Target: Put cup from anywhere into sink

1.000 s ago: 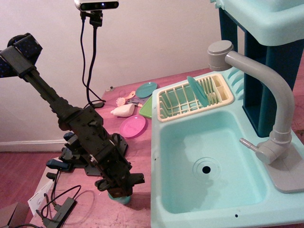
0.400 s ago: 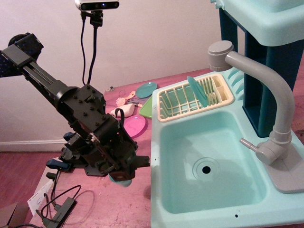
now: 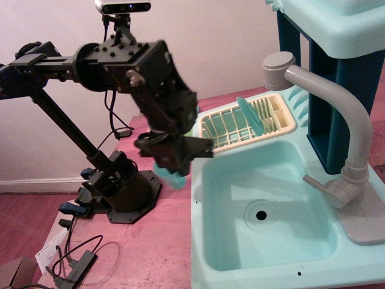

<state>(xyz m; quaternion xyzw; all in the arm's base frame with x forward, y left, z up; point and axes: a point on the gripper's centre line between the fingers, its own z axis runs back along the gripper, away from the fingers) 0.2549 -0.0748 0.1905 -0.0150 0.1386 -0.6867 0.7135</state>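
My gripper (image 3: 172,164) is shut on the small teal-blue cup (image 3: 173,177) and holds it in the air, just left of the sink's left rim. Only the cup's lower part shows below the black fingers (image 3: 157,159). The sink (image 3: 264,241) is a pale mint-green basin with a round black drain hole (image 3: 260,214) and a grey curved faucet (image 3: 337,120) at its right side. The basin is empty.
A cream dish rack (image 3: 246,126) with an upright teal plate (image 3: 249,114) sits behind the basin. The arm's black base (image 3: 117,189) stands on the pink table at the left. A dark blue and mint shelf (image 3: 337,60) rises at the right back.
The gripper rose from low on the table with the cup in it and swung up and to the right, close to the sink's left edge.
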